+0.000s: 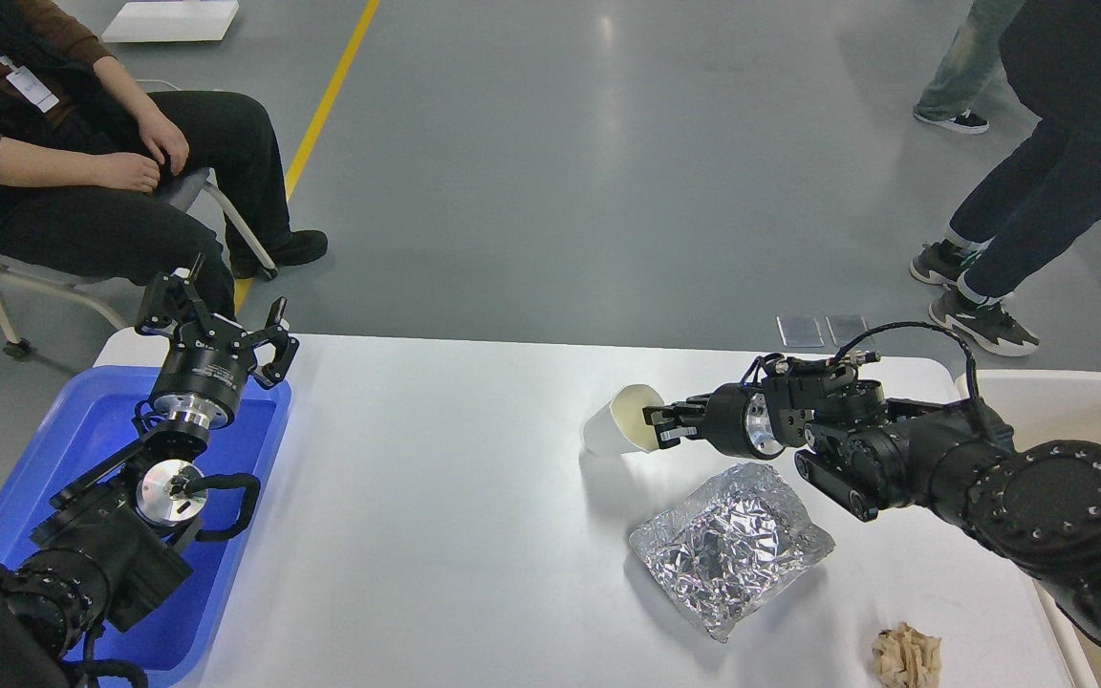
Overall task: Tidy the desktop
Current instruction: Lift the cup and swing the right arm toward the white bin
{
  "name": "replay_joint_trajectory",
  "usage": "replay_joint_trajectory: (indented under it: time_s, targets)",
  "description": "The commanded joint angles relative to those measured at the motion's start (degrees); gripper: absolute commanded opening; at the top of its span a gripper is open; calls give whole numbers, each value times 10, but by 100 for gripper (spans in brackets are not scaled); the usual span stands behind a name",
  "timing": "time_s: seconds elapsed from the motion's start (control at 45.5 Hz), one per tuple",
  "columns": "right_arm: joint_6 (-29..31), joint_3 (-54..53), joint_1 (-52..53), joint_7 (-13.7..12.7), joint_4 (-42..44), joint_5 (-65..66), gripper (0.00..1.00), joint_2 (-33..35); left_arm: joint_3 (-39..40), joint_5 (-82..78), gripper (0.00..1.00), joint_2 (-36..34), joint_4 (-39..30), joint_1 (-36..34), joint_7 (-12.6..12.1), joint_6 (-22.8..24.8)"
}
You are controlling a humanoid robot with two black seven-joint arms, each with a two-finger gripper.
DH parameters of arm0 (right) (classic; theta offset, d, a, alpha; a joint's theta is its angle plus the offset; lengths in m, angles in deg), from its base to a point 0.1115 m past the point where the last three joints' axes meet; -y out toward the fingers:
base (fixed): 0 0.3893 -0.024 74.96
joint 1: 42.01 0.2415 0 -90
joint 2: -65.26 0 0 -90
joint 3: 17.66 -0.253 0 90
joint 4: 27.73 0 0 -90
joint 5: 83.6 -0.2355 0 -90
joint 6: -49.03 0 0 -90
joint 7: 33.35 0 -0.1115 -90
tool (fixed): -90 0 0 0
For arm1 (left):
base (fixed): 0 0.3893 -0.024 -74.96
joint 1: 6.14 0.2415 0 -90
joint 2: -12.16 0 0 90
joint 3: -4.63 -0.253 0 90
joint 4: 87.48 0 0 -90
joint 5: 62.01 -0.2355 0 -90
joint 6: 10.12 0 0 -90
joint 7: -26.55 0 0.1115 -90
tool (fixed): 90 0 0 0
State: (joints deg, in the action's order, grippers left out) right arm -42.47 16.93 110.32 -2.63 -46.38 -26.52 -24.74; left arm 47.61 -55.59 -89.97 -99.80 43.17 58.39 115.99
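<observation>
Right gripper [658, 426] clamps the rim of the tipped white paper cup [615, 423]; left gripper [226, 311] fingers are spread, empty.

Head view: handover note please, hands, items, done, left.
Left hand: open, empty, raised over the far end of the blue tray.
Right hand: at the mouth of the paper cup tipped on its side; it grips the rim.
Desktop: crumpled foil and a paper wad at the near right are still on it; the cup is held just above it.
Beige bin on the right.
Done: nothing visibly put away. Left: clear all three.
</observation>
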Motion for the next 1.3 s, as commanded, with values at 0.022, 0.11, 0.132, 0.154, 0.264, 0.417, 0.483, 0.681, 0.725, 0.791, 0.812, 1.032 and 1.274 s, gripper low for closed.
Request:
replay_joint_trajectory:
  time_s: [0.022, 0.11, 0.132, 0.154, 0.264, 0.417, 0.483, 0.681, 0.725, 0.791, 0.812, 1.032, 1.274]
  targets:
    - [-2, -50, 39, 40, -77, -12, 0, 19, 0, 0, 100, 0, 0, 0, 0, 0]
    - [-2, -84, 68, 40, -144, -14, 0, 70, 0, 0, 100, 0, 0, 0, 1, 0]
    - [-1, -93, 74, 40, -158, -14, 0, 82, 0, 0, 100, 0, 0, 0, 0, 0]
    - [-1, -101, 81, 40, -170, -14, 0, 93, 0, 0, 100, 0, 0, 0, 1, 0]
    - [1, -133, 109, 39, -212, -26, 0, 139, 0, 0, 100, 0, 0, 0, 1, 0]
    - [6, -152, 141, 41, -240, -63, 0, 185, 0, 0, 100, 0, 0, 0, 0, 0]
    - [8, -154, 154, 43, -248, -73, 0, 202, -1, 0, 100, 0, 0, 0, 0, 0]
    - [21, -173, 181, 59, -251, -100, 0, 237, 0, 0, 100, 0, 0, 0, 1, 0]
    - [30, -179, 185, 59, -251, -106, 0, 243, 0, 0, 100, 0, 0, 0, 0, 0]
    - [33, -185, 189, 59, -249, -115, 0, 252, -1, 0, 100, 0, 0, 0, 1, 0]
    - [33, -187, 190, 59, -249, -116, 0, 254, 0, 0, 100, 0, 0, 0, 1, 0]
    - [38, -187, 192, 59, -230, -150, 0, 287, 0, 0, 100, 0, -1, 0, 1, 0]
    - [38, -174, 170, 51, -120, -231, 0, 309, 0, 0, 100, 0, 0, 0, 1, 0]
